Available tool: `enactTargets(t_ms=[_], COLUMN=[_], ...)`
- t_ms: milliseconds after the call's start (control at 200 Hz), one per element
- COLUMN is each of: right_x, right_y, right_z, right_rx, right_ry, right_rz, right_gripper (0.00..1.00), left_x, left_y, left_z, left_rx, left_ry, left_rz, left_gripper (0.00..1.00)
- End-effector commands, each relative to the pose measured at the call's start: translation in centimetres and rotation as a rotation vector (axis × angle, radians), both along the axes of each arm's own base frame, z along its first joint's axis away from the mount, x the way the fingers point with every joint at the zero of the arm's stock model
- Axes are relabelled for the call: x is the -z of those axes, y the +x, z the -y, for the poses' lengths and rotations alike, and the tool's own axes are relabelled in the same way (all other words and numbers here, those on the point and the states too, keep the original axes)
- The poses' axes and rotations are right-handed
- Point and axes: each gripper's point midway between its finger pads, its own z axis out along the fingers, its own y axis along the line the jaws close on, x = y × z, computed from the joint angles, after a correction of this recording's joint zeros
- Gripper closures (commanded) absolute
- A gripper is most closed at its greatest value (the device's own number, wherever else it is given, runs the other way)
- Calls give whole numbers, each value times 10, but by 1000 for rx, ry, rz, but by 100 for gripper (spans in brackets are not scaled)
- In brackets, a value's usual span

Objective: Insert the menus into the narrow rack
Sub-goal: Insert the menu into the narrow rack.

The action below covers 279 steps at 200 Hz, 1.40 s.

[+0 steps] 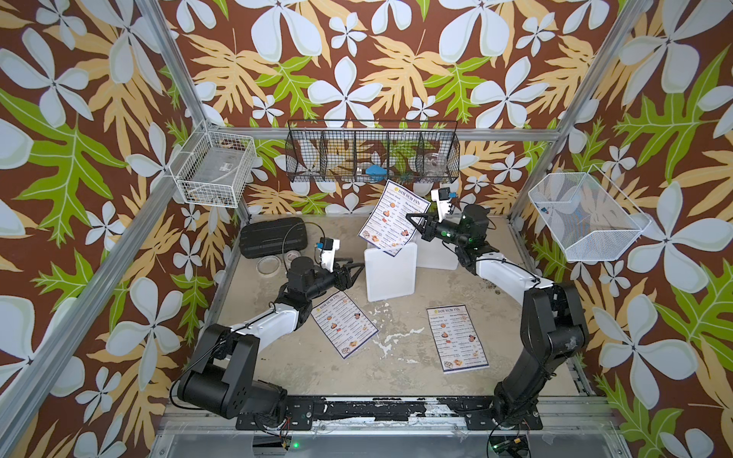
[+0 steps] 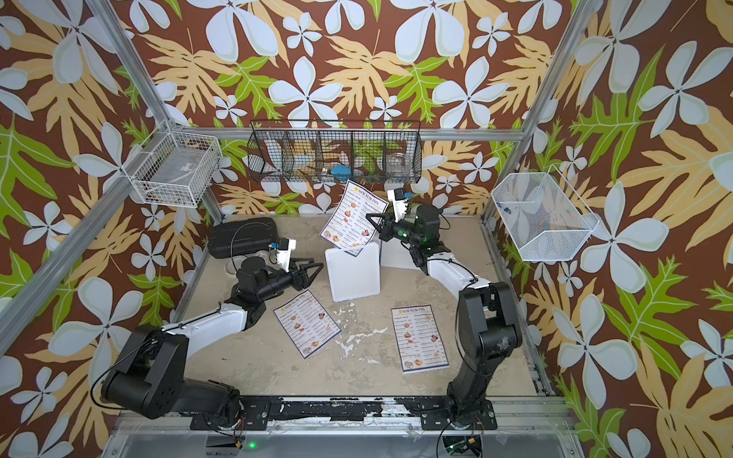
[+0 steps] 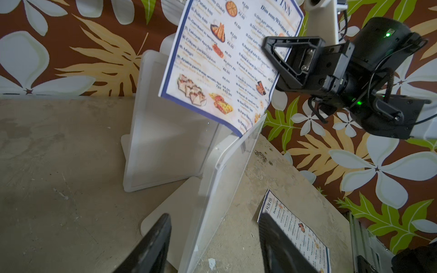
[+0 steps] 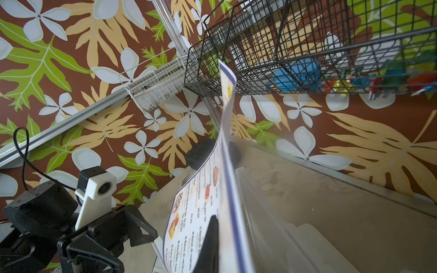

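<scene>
My right gripper (image 1: 410, 219) is shut on the right edge of one menu (image 1: 390, 216) and holds it tilted in the air. That menu's lower corner (image 3: 240, 132) touches the top edge of the narrow rack's clear front panel (image 3: 220, 189). In both top views the rack (image 2: 353, 277) shows as upright white panels mid-table. My left gripper (image 3: 214, 245) is open, and the panel's near edge stands between its fingers (image 3: 153, 245) without contact. Two more menus lie flat on the table (image 1: 344, 325) (image 1: 456, 339). The right wrist view shows one finger (image 4: 210, 243) pressed on the held menu (image 4: 203, 189).
A black case (image 1: 273, 236) and clear round dishes (image 1: 269, 265) sit at the back left. On the back wall hangs a black wire basket (image 1: 373, 156), close above the held menu. White baskets hang on the left (image 1: 214, 168) and right (image 1: 587, 216) walls.
</scene>
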Motion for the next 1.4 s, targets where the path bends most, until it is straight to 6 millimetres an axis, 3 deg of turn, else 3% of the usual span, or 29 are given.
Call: enactTargets(t_ms=[0, 175, 470, 951, 1051, 1211, 1391], right_x=[-5, -7, -4, 0, 0, 0, -2], right_y=[-2, -10, -24, -25, -25, -26, -22], right_z=[2, 4, 9, 18, 18, 18, 17], right_rx=[11, 12, 24, 80, 82, 78, 82], right_ry=[-24, -38, -73, -127, -132, -134, -131], right_rz=[40, 67, 103, 117, 118, 123, 124], right_gripper=[100, 100, 100, 100, 100, 100, 100], left_x=[-3, 12, 21, 36, 34, 19, 10], left_y=[0, 6, 26, 64, 60, 45, 14], left_z=[7, 13, 5, 3, 7, -1, 5], left_rx=[11, 4, -76, -154, -128, -148, -52], left_ry=[10, 29, 81, 152, 143, 123, 61], left_rz=[50, 16, 0, -31, -32, 10, 42], left_gripper=[40, 47, 61, 68, 68, 60, 52])
